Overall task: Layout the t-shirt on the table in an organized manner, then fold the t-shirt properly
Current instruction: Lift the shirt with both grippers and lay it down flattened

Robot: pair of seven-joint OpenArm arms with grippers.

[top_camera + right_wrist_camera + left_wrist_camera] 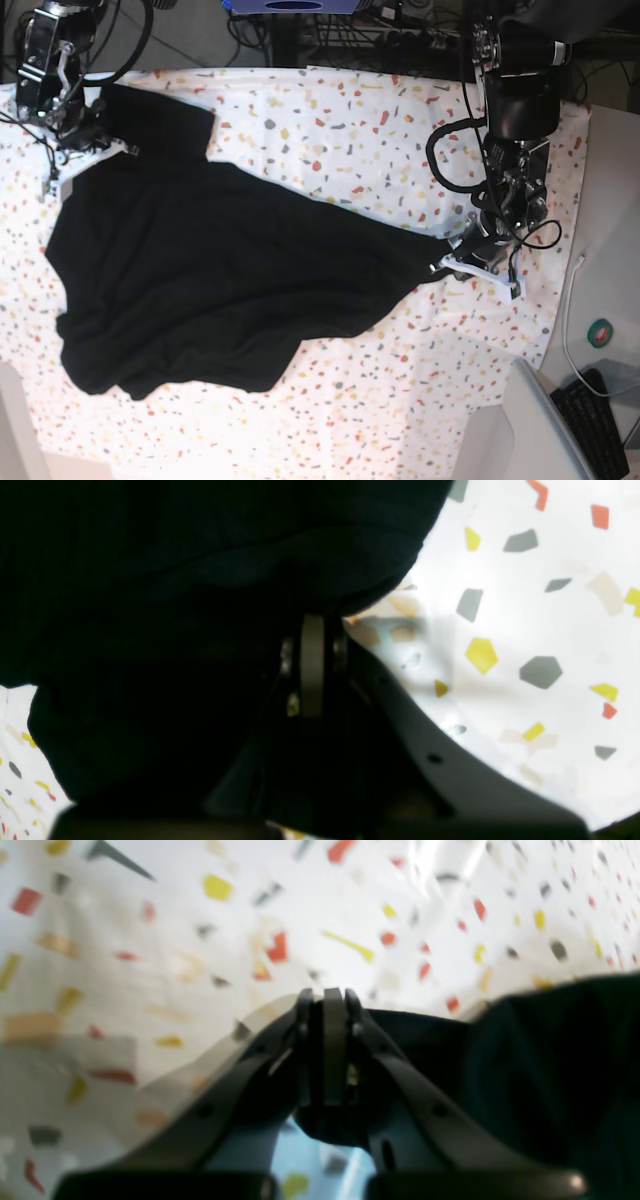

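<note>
The black t-shirt (pixel 210 270) lies spread and wrinkled across the speckled white table (pixel 350 130), stretched between my two arms. No print shows. My left gripper (pixel 450 262), on the right of the base view, is shut on a corner of the shirt; in the left wrist view the fingers (pixel 325 1000) pinch black cloth (pixel 550 1065) just above the table (pixel 250 915). My right gripper (pixel 85 145), at the far left, is shut on the shirt's other end; in the right wrist view its closed fingers (pixel 312 630) sit under black cloth (pixel 175 580) beside the table (pixel 525 630).
A plain grey side surface (pixel 610 250) lies right of the table, with a roll of green tape (pixel 600 333), a white cable and a keyboard (pixel 600 415). Cables and equipment stand behind the table's far edge (pixel 300 20).
</note>
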